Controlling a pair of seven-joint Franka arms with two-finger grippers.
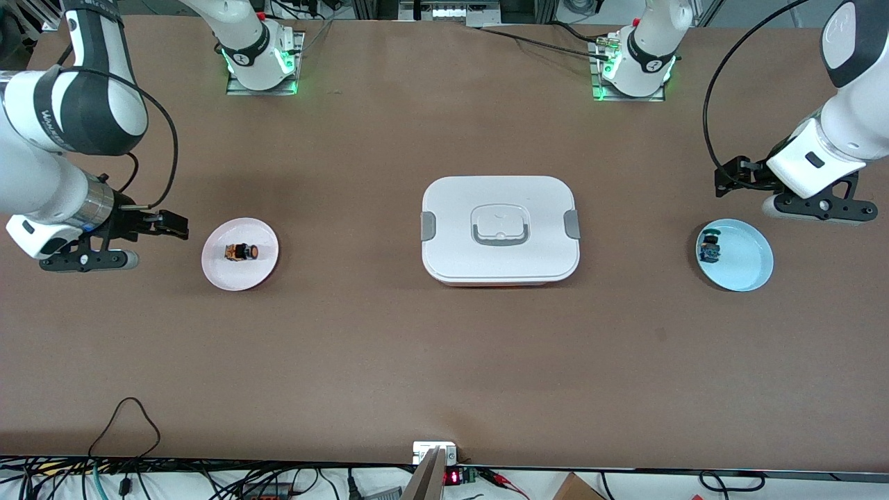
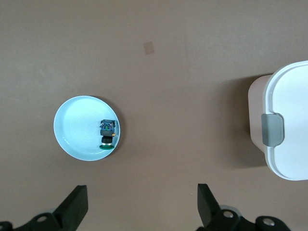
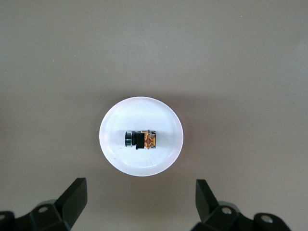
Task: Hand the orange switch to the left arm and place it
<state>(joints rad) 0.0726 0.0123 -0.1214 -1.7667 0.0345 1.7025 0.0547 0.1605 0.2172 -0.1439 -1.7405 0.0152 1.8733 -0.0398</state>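
The orange switch (image 1: 242, 252) (image 3: 142, 140) lies on its side in the middle of a pink plate (image 1: 217, 269) (image 3: 115, 159) toward the right arm's end of the table. My right gripper (image 1: 167, 225) (image 3: 142, 198) hangs open and empty over bare table beside that plate. The white box (image 1: 500, 267) (image 2: 288, 144) stands lidded at the table's middle. My left gripper (image 1: 726, 179) (image 2: 143, 202) is open and empty over the table just beside a blue plate (image 1: 750, 267) (image 2: 74, 127) at the left arm's end.
A blue-bodied, green-capped switch (image 1: 710, 248) (image 2: 108, 133) lies on the blue plate near its rim. The arm bases (image 1: 260, 59) stand along the table's edge farthest from the front camera. Cables (image 1: 125, 423) trail over the nearest edge.
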